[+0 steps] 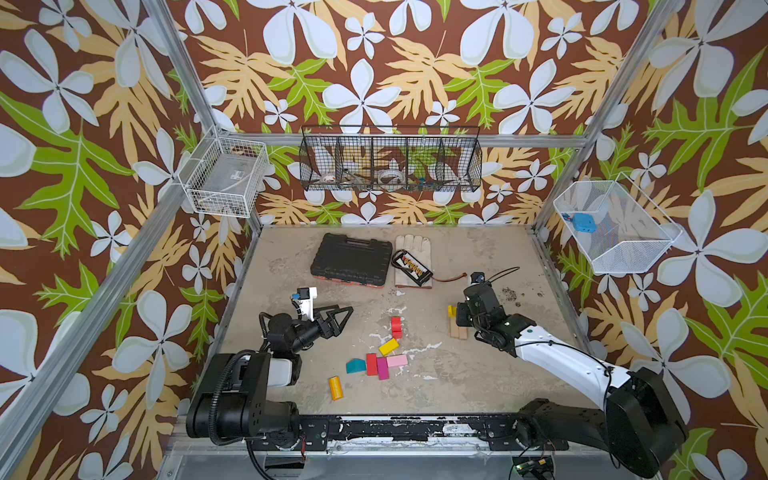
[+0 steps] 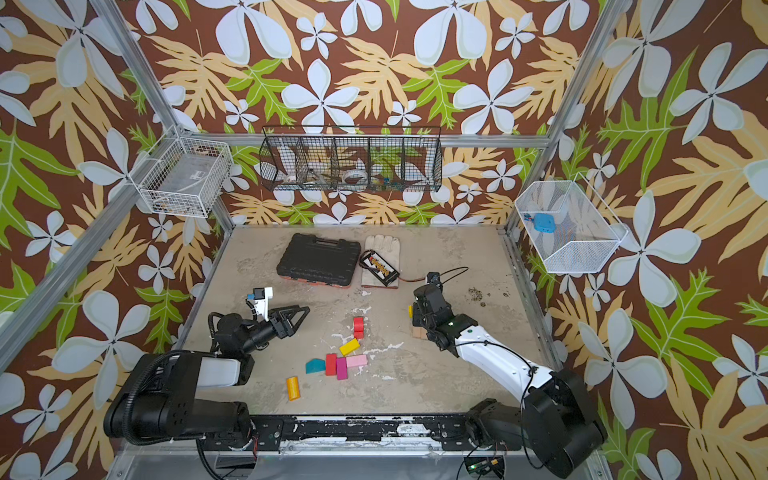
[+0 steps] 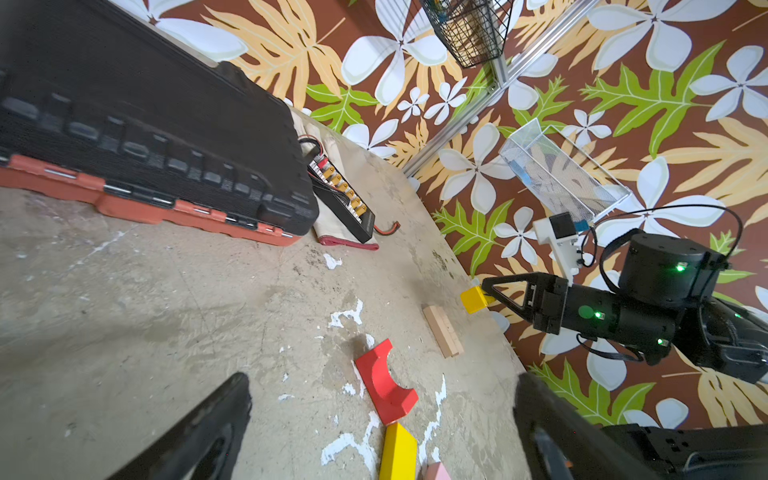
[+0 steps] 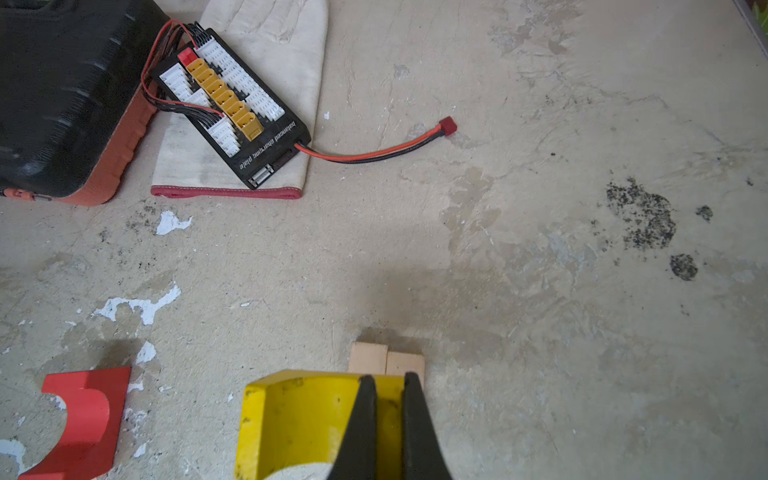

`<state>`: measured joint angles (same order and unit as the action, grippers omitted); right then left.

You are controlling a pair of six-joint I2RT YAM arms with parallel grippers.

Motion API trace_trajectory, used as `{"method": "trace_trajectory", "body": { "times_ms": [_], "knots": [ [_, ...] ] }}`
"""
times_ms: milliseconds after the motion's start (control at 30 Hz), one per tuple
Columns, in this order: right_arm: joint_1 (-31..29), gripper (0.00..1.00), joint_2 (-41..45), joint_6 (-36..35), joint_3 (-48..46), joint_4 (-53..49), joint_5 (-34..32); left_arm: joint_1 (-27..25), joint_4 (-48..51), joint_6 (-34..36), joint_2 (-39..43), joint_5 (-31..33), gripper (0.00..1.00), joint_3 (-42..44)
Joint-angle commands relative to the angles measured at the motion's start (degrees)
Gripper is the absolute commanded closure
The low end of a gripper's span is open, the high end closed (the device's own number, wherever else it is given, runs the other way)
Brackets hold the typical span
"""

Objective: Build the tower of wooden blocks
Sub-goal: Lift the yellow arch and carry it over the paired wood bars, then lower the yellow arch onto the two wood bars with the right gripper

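Two tan blocks point(image 1: 458, 330) lie side by side on the table at the right. My right gripper point(image 4: 388, 376) is shut on a yellow arch block point(image 4: 299, 419) and holds it over their far end point(image 3: 473, 299). My left gripper point(image 3: 384, 380) stands open and empty at the left, above the table, and points toward a red arch point(image 3: 390, 399). Loose blocks lie mid-table: red arch point(image 1: 397, 327), yellow block point(image 1: 389, 346), teal wedge point(image 1: 355, 365), red point(image 1: 371, 364), magenta point(image 1: 382, 368), pink point(image 1: 397, 360) and an orange cylinder point(image 1: 335, 387).
A black ribbed case point(image 1: 351, 259) lies at the back of the table. Beside it are a white glove point(image 1: 413, 249) and a charging board point(image 1: 411, 268) with a red lead. Wire baskets point(image 1: 390, 160) hang on the walls above.
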<state>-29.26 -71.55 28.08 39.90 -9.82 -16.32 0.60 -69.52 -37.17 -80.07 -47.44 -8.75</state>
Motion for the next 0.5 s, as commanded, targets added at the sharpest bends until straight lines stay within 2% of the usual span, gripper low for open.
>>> {"method": "trace_trajectory", "body": {
  "times_ms": [0,133,467],
  "knots": [
    [0.08,1.00,-0.08,0.40,-0.30,2.19,0.24,-0.38,-2.95,0.34,-0.47,-1.51,0.00,-0.48],
    [0.32,1.00,-0.25,1.35,-0.74,1.51,-1.98,-0.51,-2.99,0.34,-1.08,-1.85,0.00,-0.95],
    [0.82,1.00,1.83,3.54,-5.77,3.86,-2.31,-0.69,-2.40,0.65,-0.89,-1.34,0.00,-1.05]
  ]
}}
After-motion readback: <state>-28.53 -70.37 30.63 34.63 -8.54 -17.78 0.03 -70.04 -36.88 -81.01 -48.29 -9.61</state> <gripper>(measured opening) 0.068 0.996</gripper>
